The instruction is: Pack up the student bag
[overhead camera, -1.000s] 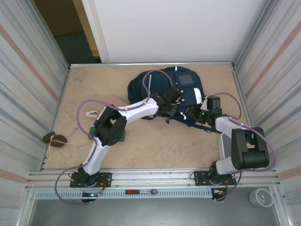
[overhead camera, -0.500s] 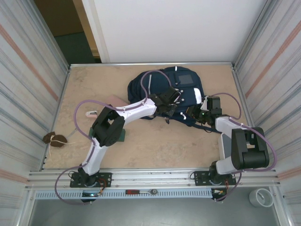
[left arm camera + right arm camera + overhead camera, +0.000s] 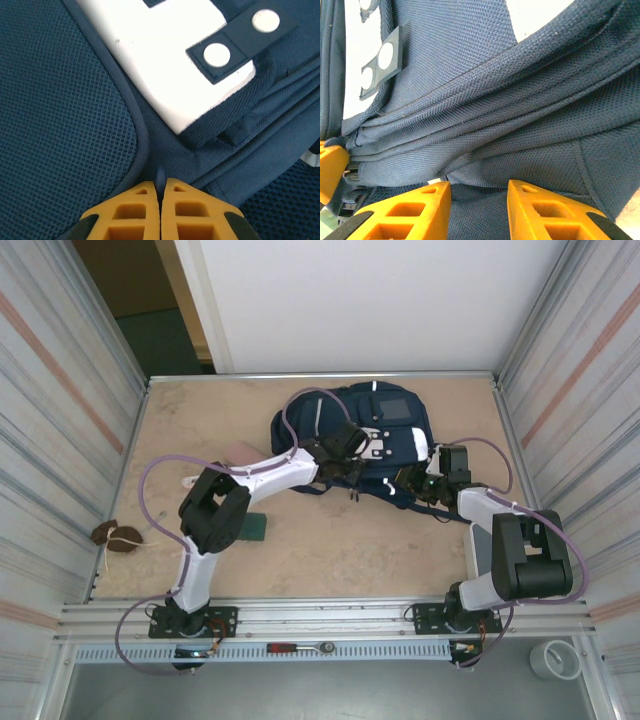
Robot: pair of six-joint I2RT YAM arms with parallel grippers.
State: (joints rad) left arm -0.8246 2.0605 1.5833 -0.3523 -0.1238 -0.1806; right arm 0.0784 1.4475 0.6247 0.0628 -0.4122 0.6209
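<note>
Navy-blue fabric backpack [image 3: 392, 430] with a white patch is seen from above lying directly under the left gripper [image 3: 345, 452], its right flank met by the right gripper [image 3: 415, 483]. At the left wrist, fingers [image 3: 135, 215] are pressed together, a thin navy tab [image 3: 160, 176] apparently nipped at their tips. At the right wrist, fingers [image 3: 415, 210] are parted astride a fabric fold [image 3: 485, 167]; clamping cannot be judged.
</note>
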